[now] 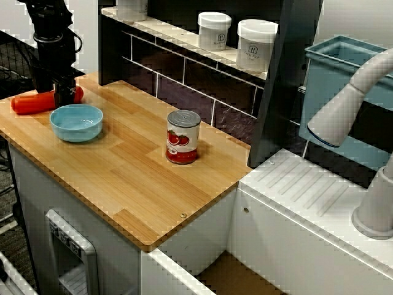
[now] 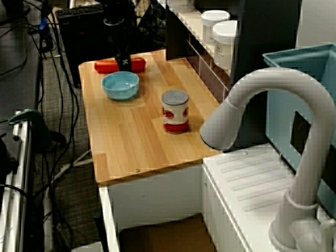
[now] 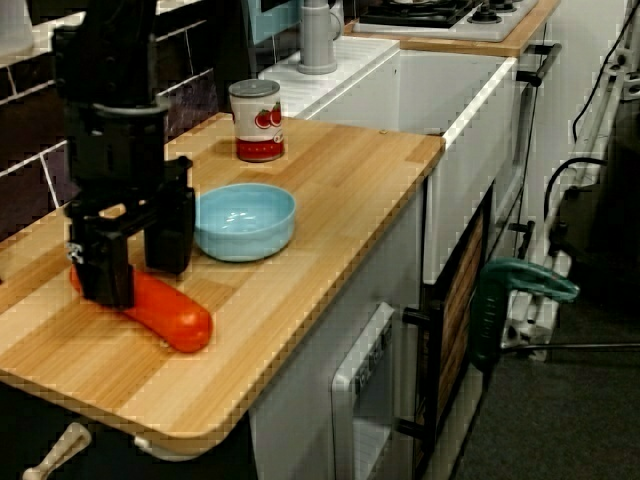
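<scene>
view from above: my pincer (image 1: 64, 93) is down on the red sausage (image 1: 31, 102), behind the blue bowl (image 1: 76, 121). view over the tap: sausage flat on the worktop (image 2: 131, 136). low side view: fingers (image 3: 105, 270) spread astride it, so i judge reached but not gripped, not lifted.

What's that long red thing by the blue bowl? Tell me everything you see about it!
The long red thing is smooth, a bit shiny and orange-red, with rounded ends. It may be plastic. It lies flat on the wooden counter, beside the blue bowl. The black gripper stands over its middle with a finger on each side. The fingers are open and do not squeeze it.
</scene>
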You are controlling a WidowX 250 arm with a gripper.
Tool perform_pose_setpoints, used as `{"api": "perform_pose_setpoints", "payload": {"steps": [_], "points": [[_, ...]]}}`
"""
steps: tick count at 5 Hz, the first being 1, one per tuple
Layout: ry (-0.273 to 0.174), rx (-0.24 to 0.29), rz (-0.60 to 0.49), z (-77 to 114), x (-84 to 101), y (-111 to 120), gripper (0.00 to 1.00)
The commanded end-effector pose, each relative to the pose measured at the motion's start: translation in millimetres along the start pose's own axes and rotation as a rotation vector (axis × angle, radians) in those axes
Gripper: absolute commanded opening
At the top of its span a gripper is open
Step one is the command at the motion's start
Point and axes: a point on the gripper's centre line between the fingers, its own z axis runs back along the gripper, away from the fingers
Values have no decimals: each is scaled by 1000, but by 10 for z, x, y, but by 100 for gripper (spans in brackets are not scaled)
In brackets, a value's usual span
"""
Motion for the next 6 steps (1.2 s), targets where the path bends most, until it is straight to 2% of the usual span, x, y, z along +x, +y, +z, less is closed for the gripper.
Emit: {"api": "perform_pose_setpoints", "payload": {"steps": [1, 3, 5, 6], "points": [[-48, 34, 4, 205, -97, 132, 0], [-44, 25, -30, 244, -273, 268, 0], [-59, -29, -4, 506, -204, 313, 0], [-70, -47, -4, 633, -135, 234, 0]]}}
